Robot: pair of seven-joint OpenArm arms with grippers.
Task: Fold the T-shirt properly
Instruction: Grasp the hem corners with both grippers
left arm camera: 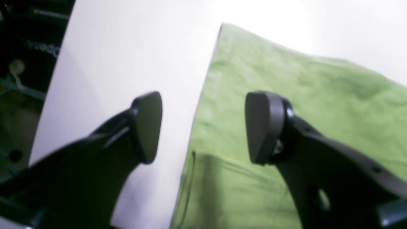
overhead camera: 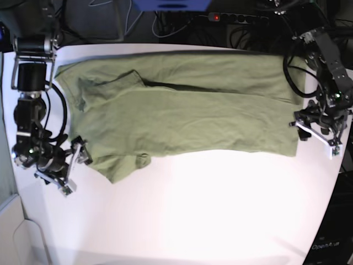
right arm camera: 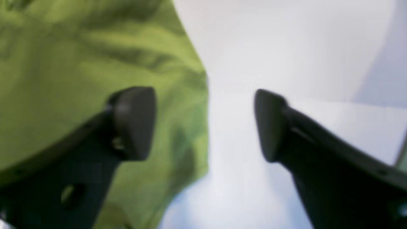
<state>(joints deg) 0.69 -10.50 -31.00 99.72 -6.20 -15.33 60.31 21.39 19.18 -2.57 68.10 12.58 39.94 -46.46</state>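
Pincers left [left arm camera: 203, 127] and right [right arm camera: 205, 124] gape empty; only base shows whole T-shirt [overhead camera: 182, 110].

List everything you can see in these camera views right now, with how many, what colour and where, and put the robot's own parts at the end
T-shirt: one, olive green, spread flat across the far half of the table, folded lengthwise, sleeve end on the base view's left.
Table: one, white, bare over its near half.
Power strip: one, dark with a red light, behind the table's far edge among cables.
Blue object: one, behind the table; what it is cannot be told.
Right tool: one, black, open, beside the shirt's sleeve end, holding nothing.
Left tool: one, black, open, at the shirt's other end, straddling its edge, holding nothing.
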